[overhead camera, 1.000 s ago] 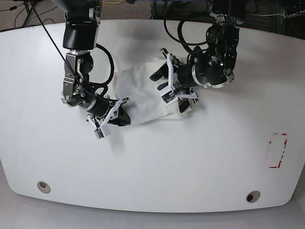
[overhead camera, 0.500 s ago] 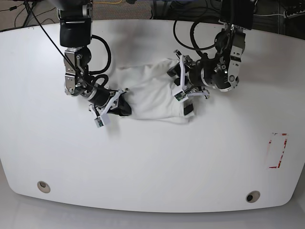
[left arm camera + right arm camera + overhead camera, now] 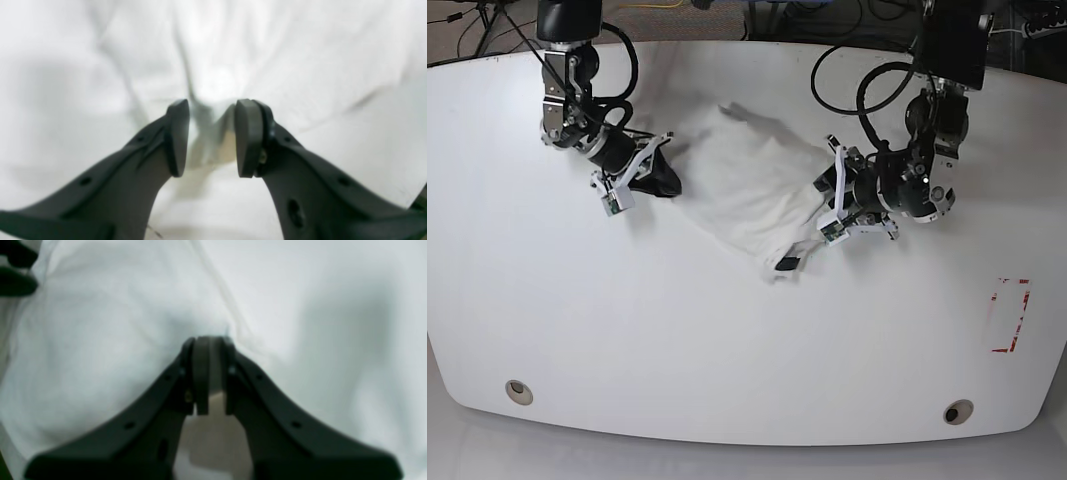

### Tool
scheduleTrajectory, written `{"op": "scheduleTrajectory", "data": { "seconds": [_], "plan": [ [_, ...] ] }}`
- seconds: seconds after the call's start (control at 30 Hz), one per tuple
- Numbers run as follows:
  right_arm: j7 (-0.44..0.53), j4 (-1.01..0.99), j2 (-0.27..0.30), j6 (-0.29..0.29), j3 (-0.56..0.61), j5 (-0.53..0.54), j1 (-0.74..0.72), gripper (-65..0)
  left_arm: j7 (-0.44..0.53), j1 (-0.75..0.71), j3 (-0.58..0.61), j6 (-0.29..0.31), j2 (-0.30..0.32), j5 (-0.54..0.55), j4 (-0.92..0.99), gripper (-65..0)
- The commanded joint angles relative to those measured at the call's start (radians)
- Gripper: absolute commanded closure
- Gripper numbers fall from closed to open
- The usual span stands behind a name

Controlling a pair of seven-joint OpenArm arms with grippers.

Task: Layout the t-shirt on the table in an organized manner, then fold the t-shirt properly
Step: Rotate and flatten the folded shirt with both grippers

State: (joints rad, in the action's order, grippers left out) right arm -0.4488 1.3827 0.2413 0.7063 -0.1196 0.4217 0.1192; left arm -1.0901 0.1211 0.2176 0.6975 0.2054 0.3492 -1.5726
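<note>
While both my tools pinch the t-shirt [image 3: 752, 190], right tool [image 3: 210, 373] at ten o'clock, left tool [image 3: 208, 136] at three, it is bunched on the table [image 3: 727, 350]; spreading and folding remain.

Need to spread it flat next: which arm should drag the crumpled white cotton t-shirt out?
Probably left: left claw grips one side of the t-shirt, with glossy white table ahead; right claw pinches the opposite edge.
</note>
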Motion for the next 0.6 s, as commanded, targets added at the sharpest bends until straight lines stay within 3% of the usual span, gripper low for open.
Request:
{"op": "scheduleTrajectory", "data": {
  "seconds": [0.0, 0.33, 0.57],
  "plan": [
    [-0.014, 0.05, -0.01, -0.008, -0.012, -0.027, 0.023, -6.7, 0.012, 0.058, 0.019, 0.001, -0.002, 0.009, 0.025, -20.6],
    [-0.02, 0.2, -0.035, -0.008, -0.019, -0.028, 0.122, -6.7, 0.078, 0.182, 0.115, 0.001, -0.005, 0.009, 0.134, -20.4],
    [-0.137, 0.352, -0.038, -0.008, -0.022, -0.028, 0.136, -6.7, 0.098, 0.243, 0.113, 0.001, 0.001, 0.015, 0.093, -20.4]
  ]
}}
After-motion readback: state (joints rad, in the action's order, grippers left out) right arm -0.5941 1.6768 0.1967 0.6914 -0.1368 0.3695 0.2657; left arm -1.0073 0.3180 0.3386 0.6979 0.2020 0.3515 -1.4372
